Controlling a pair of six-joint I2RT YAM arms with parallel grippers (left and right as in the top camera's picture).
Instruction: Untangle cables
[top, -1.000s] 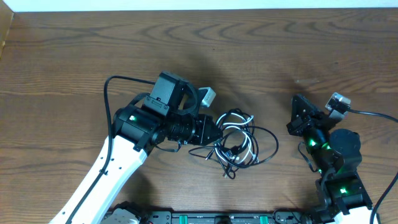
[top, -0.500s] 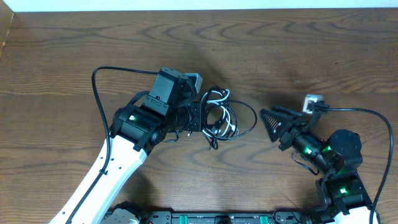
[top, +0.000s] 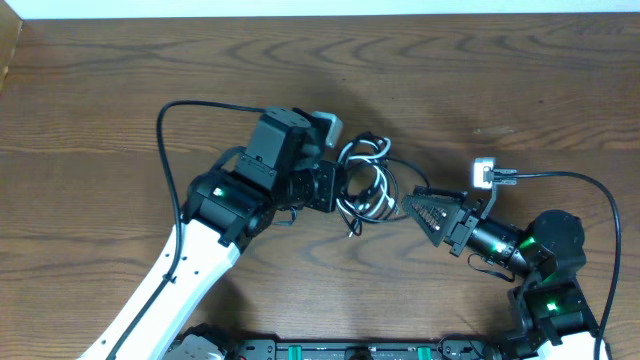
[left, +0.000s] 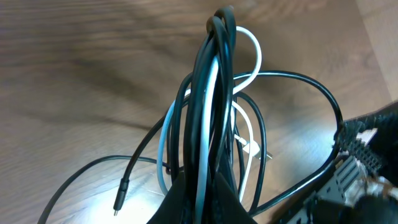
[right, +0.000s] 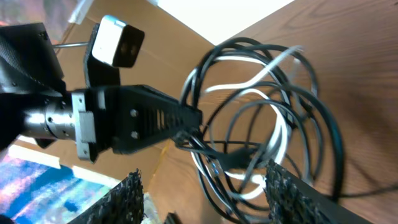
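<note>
In the left pincer (top: 337, 189) the cables (left: 211, 93) hang bunched, right pincer (top: 412, 207) spread beside.

A brown wood-grain tabletop (top: 120, 80) is seen from above. Near its middle, a tangled bundle of thin black and white cables (top: 366, 188) is pinched at its left edge by the black two-finger left gripper (top: 342, 188). This gripper is carried by a white-and-black arm reaching in from the lower left. The black right gripper (top: 418, 212) is pointed leftward from the lower right. Its fingers are parted (how widely cannot be judged from above) and its tip is set just beside the bundle's right-hand loops. A thick black arm cable (top: 165, 130) is arched over the left arm.
</note>
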